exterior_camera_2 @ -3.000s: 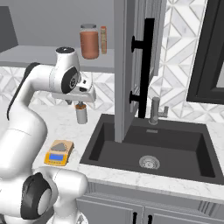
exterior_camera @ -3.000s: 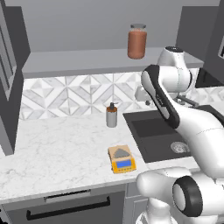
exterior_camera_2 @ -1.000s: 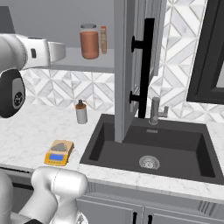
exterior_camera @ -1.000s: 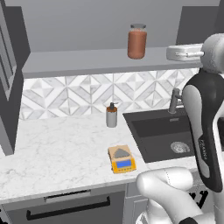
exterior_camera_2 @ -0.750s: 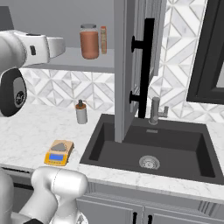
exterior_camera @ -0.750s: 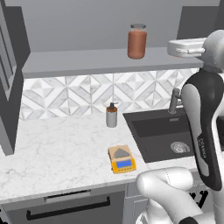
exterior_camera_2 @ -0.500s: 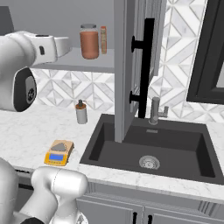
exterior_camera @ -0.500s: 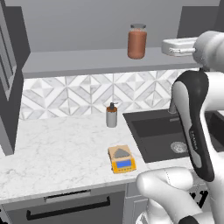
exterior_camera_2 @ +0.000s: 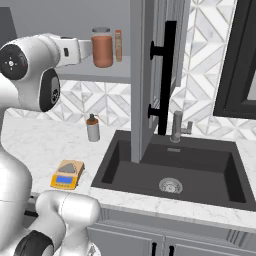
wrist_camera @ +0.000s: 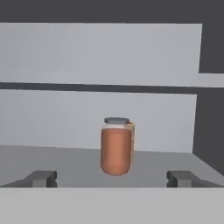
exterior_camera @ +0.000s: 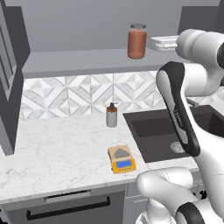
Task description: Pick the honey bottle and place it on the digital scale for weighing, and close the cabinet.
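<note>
The white arm is up high, reaching level with the cabinet shelf, and its end effector (wrist_camera: 112, 178) points straight at the reddish-brown translucent honey bottle with the wide grey lid (wrist_camera: 116, 146). The two dark fingertips (wrist_camera: 42, 177) are spread wide apart, one at each side of the hand view, with nothing between them. The bottle stands upright on the grey shelf (exterior_camera: 87, 61) of the open dark grey wall cabinet (exterior_camera_2: 150, 75), well ahead of the fingers and not touched. A thin orange-red box (exterior_camera_2: 118, 46) stands just behind the bottle, close against it.

In the left base view the bottle (exterior_camera: 137, 41) sits near the right end of the shelf, and the white hand (exterior_camera: 164, 43) hovers just beside it to the right. In the right base view the bottle (exterior_camera_2: 102, 47) is right at the tip of the outstretched hand (exterior_camera_2: 75, 51).

The cabinet door with its black vertical bar handle (exterior_camera_2: 165, 75) hangs open, swung out over the black sink (exterior_camera_2: 170, 170).

Down on the white marble tabletop (exterior_camera: 57, 153), the small flat yellow-orange digital scale with the blue display (exterior_camera: 122, 159) lies near the front edge, platform bare. A small grey-brown pump dispenser (exterior_camera: 112, 115) stands upright behind it, near the patterned wall tiles (exterior_camera: 65, 94).
</note>
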Tool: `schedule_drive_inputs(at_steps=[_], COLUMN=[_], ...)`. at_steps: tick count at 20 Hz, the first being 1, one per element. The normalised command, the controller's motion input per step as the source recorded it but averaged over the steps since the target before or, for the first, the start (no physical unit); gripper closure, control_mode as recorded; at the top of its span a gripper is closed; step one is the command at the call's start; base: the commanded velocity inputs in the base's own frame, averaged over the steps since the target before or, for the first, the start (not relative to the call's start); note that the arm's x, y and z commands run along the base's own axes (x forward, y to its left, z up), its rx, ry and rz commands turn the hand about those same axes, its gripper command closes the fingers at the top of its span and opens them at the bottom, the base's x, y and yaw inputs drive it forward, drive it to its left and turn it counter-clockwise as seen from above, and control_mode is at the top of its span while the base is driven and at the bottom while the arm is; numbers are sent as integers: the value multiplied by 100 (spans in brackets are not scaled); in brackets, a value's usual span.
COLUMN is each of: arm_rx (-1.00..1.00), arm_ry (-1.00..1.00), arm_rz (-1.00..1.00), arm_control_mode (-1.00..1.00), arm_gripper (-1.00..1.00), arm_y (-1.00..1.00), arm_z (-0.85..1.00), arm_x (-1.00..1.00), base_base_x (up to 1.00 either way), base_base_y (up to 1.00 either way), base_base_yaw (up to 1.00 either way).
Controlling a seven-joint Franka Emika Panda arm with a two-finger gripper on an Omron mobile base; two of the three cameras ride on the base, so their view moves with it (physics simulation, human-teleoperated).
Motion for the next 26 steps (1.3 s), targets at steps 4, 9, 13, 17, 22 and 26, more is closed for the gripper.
schedule_drive_inputs(at_steps=[4,9,13,17,22,26], arm_rx=[0,0,0,0,1,2], arm_ry=[0,0,-1,0,0,0], arm_rz=[0,0,0,0,0,0], arm_control_mode=[-100,-100,-100,-100,-100,-100], arm_gripper=[-100,-100,-100,-100,-100,-100], arm_y=[0,0,0,0,0,0], arm_z=[-1,0,0,0,0,0], arm_x=[60,55,44,57,62,62], base_base_x=[0,0,0,0,0,0], base_base_y=[0,0,0,0,0,0], base_base_yaw=[0,0,0,0,0,0])
